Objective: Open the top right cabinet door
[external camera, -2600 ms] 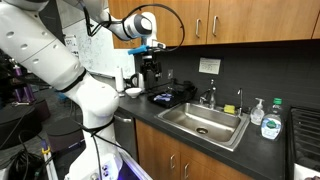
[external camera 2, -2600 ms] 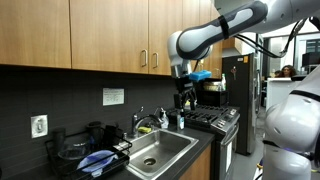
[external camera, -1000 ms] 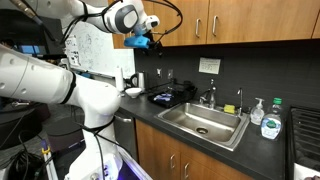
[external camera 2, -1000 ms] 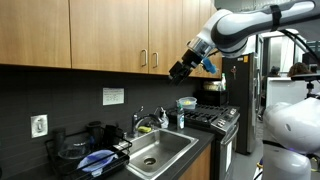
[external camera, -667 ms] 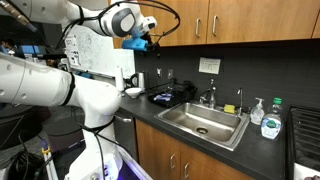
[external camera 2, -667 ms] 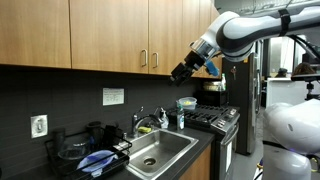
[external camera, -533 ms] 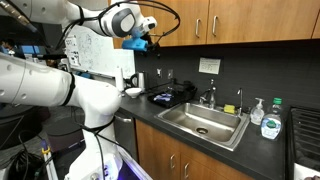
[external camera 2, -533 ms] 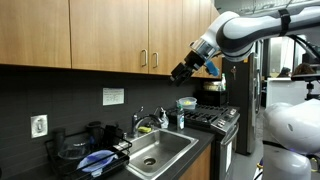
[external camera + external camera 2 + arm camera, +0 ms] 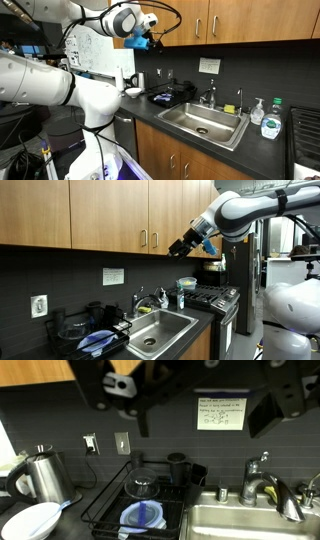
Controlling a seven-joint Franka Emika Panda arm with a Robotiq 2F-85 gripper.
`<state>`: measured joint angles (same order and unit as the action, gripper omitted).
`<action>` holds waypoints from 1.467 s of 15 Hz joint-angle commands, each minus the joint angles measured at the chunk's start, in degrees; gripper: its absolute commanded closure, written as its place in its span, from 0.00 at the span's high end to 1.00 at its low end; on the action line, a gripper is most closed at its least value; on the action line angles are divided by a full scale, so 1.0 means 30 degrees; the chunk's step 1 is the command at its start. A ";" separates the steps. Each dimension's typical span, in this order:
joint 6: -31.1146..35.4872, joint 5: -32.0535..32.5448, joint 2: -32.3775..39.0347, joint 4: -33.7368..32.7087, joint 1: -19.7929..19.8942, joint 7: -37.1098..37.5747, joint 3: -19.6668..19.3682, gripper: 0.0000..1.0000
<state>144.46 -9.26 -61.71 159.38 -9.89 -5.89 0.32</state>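
The upper wooden cabinets run along the wall in both exterior views. The right door (image 9: 185,215) of the handled pair also shows from the other side (image 9: 235,20), and its metal handle (image 9: 156,240) sits by its left edge. My gripper (image 9: 178,248) hangs in the air just below the cabinets' lower edge, out in front of the wall, and it also shows in an exterior view (image 9: 153,42). In the wrist view my gripper (image 9: 205,405) comes in from the top. Its dark fingers (image 9: 272,410) stand wide apart and hold nothing. It touches no door or handle.
Below are a paper sign (image 9: 220,415), a kettle (image 9: 40,475), a dish rack (image 9: 150,500) holding a blue bowl (image 9: 145,515), and a faucet (image 9: 265,485). The sink (image 9: 205,122) and soap bottles (image 9: 270,125) are on the counter. A stove (image 9: 205,298) is at one end.
The arm has risen from well above the counter up to the cabinets' lower edge. Over the last second the gripper has only crept slightly higher and stayed open.
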 commanded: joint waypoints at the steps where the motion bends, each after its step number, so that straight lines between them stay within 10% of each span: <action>1: 0.2158 -0.0004 0.1213 -0.0686 -0.0086 0.0262 -0.0408 1.00; 13: 0.2013 0.0676 0.7425 -0.8449 -0.0716 -0.3896 -0.5154 1.00; 22: 0.2307 0.1131 0.9131 -0.9469 0.1507 -0.2568 -0.4006 1.00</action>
<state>151.51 -7.04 -35.97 132.52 -9.28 -15.98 -13.34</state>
